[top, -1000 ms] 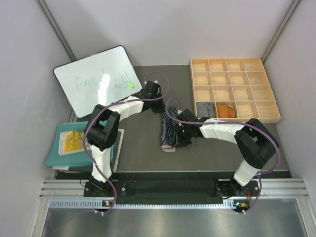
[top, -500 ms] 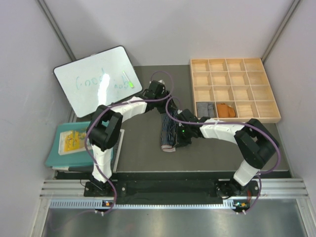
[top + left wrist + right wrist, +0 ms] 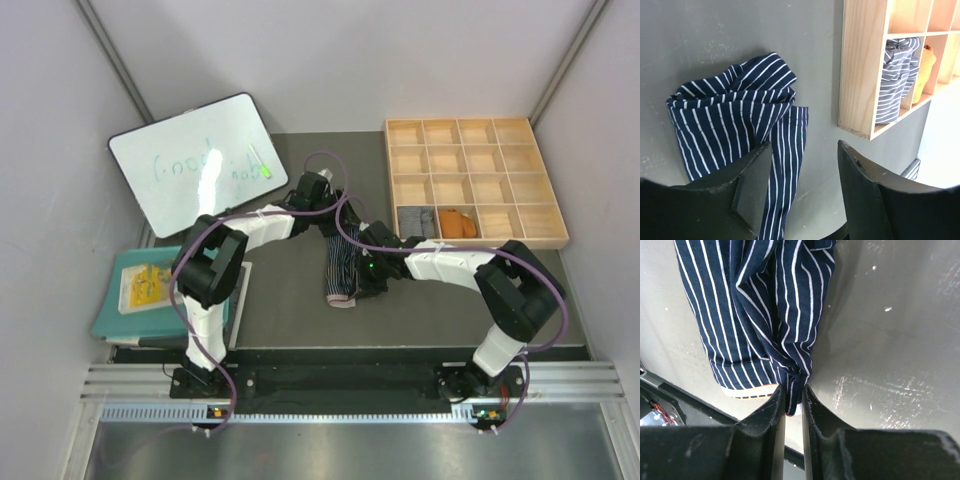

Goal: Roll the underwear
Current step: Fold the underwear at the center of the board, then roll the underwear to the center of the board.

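The dark navy white-striped underwear (image 3: 341, 265) lies as a long folded strip on the grey table top, its far end bunched over (image 3: 735, 117). My left gripper (image 3: 328, 203) hovers over that far end, open, with nothing between its fingers (image 3: 802, 152). My right gripper (image 3: 356, 283) is at the strip's near end, shut on a pinch of the striped cloth (image 3: 760, 315) between its fingertips (image 3: 794, 390). A grey pinstriped pair (image 3: 415, 220) and a rust-orange pair (image 3: 458, 222) sit rolled in neighbouring compartments of the wooden tray (image 3: 388, 160).
The tray's near wall (image 3: 855, 65) stands just right of the left gripper. A whiteboard (image 3: 195, 160) leans at the back left. A teal plastic box (image 3: 108, 310) with a small yellow item (image 3: 143, 285) lies at the left edge. Grey walls close in on both sides.
My left gripper has opened and let go of the cloth's far end, shifting slightly right. The right gripper has kept its grip and place.
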{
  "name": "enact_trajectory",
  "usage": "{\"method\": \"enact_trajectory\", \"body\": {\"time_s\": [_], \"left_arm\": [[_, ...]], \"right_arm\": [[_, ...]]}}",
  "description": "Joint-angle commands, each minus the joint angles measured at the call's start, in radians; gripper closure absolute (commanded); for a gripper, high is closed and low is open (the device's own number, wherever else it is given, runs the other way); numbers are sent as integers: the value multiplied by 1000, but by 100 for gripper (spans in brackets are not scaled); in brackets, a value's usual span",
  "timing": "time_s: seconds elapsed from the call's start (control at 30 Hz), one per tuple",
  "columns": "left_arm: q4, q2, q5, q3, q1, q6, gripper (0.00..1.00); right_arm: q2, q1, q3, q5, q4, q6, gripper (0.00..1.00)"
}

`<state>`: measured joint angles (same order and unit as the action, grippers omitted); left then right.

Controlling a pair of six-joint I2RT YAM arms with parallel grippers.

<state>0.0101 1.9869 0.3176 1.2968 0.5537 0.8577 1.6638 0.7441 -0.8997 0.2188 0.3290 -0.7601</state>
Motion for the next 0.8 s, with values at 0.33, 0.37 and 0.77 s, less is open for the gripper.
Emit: {"method": "enact_trajectory", "body": {"time_s": [0.33,0.37,0.77], "left_arm": [[51,-151,-130,-94,64,-60,47],[54,-157,-141,-102,66,-65,47],[-54,-175,-109,-205,133,-2,47]], "right_arm": [[-10,5,10,-42,15,13,100],[-12,6,10,-42,15,12,100],[-25,6,19,-42,7,8,100]]}}
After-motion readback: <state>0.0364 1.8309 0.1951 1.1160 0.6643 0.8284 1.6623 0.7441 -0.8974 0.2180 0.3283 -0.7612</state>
